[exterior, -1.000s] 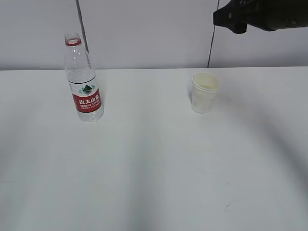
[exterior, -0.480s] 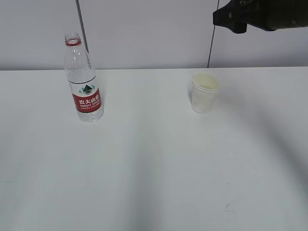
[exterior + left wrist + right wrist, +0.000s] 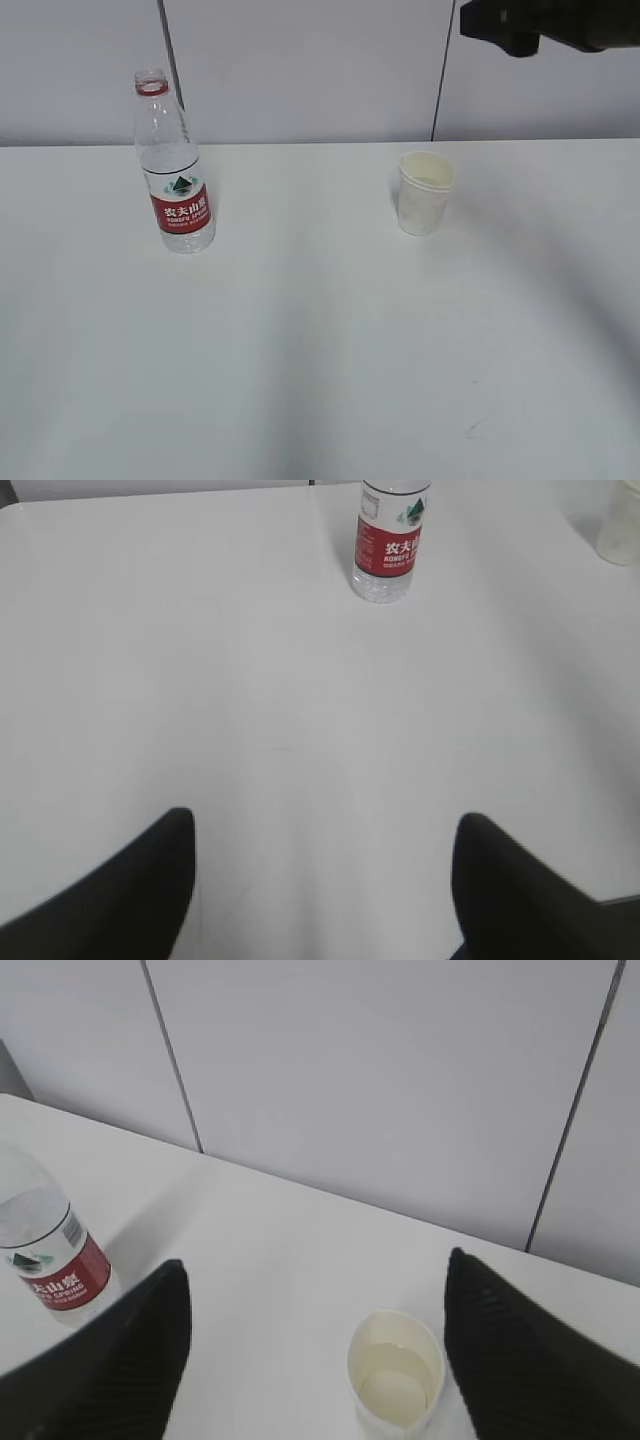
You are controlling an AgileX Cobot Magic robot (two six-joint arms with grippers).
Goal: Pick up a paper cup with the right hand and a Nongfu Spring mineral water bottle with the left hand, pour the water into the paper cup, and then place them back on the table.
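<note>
On the table (image 3: 320, 350), the Nongfu Spring mineral water bottle (image 3: 172, 165) stands upright toward the far left, its cap off and the red neck ring showing at the top. The paper cup (image 3: 425, 192) stands upright well apart from it, toward the far right, its cream inside facing up (a faint pale ring shows at the bottom in the right wrist view). A small dark mark (image 3: 476, 428) sits on the white surface near the front right.

The right hand (image 3: 550, 22) hangs high at the upper right edge of the exterior view, above and to the right of the cup, touching nothing. In the right wrist view its 2 black fingers (image 3: 120, 1360) are spread wide, with the paper cup (image 3: 396, 1370) lying between them and lower down, and the bottle (image 3: 50, 1250) off to the left beside one finger. The right hand (image 3: 320, 1360) grips nothing.

The left hand (image 3: 320, 890) does not appear in the exterior view. In the left wrist view its 2 dark fingers (image 3: 120, 890) are parted wide over bare tabletop, well short of the bottle (image 3: 390, 542), which stands at the far edge of that view. The cup (image 3: 620, 530) is cut off at the upper right corner there. Both claws are empty.
</note>
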